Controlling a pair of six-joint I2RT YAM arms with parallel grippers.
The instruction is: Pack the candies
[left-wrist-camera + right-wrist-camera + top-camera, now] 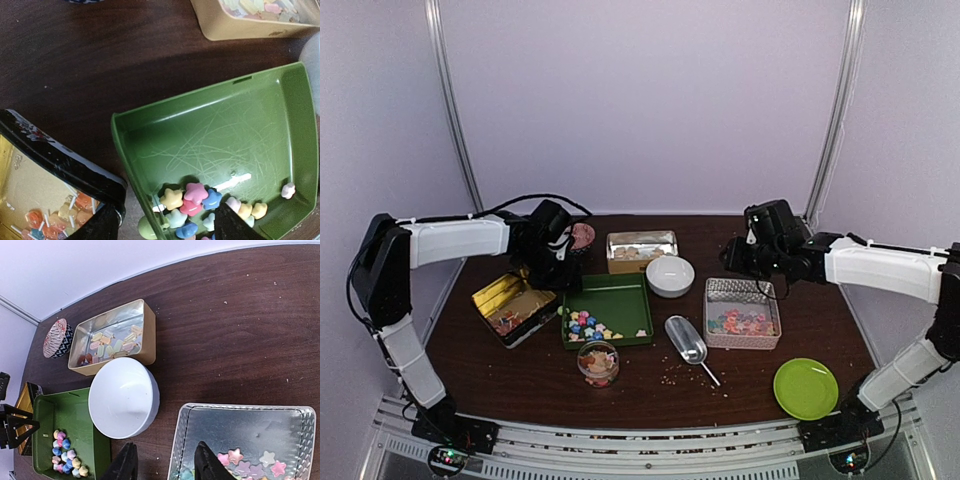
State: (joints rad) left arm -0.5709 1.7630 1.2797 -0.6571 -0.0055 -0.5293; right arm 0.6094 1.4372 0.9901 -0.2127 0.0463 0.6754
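at the lower left of the left wrist view sits the gold tin [30, 187], its dark rim close against one finger. the left hand [167, 215] hangs spread, pinching nothing, straddling the left wall of the green tray [225, 125], beside the heaped candies. the step looks like gripping the tray by that wall to move it. to do it well, centre on the wall, a finger on each side, come straight down, keep the fingers off the tin's rim, and close firmly on the wall. further right, past the bowl [124, 397], more candies lie in the silver tin [240, 425]. the right hand [165, 450] hovers over its left edge, spread and empty.
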